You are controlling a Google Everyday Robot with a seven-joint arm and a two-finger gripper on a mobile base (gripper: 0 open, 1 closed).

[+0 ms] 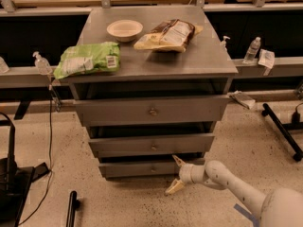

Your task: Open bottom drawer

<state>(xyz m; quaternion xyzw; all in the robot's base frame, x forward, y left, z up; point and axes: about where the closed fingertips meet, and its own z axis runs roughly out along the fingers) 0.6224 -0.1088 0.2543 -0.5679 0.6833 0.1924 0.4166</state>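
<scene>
- On top of the drawer unit (201, 60), the bowl (124, 30) sits at the back left. The right bag (169, 34) lies just beside it, and the left bag (87, 59) lies at the front left edge.
- The top drawer (151, 110), middle drawer (151, 144) and bottom drawer (135, 169) stack downward, the last just above the floor.
- The pincer (173, 175) hangs low before the bottom drawer's right part with its fingers spread, the upper tip close to the drawer front. Its arm (232, 183) enters from the lower right.

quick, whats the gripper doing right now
Gripper: open, holding nothing, low at the right end of the bottom drawer.
</scene>
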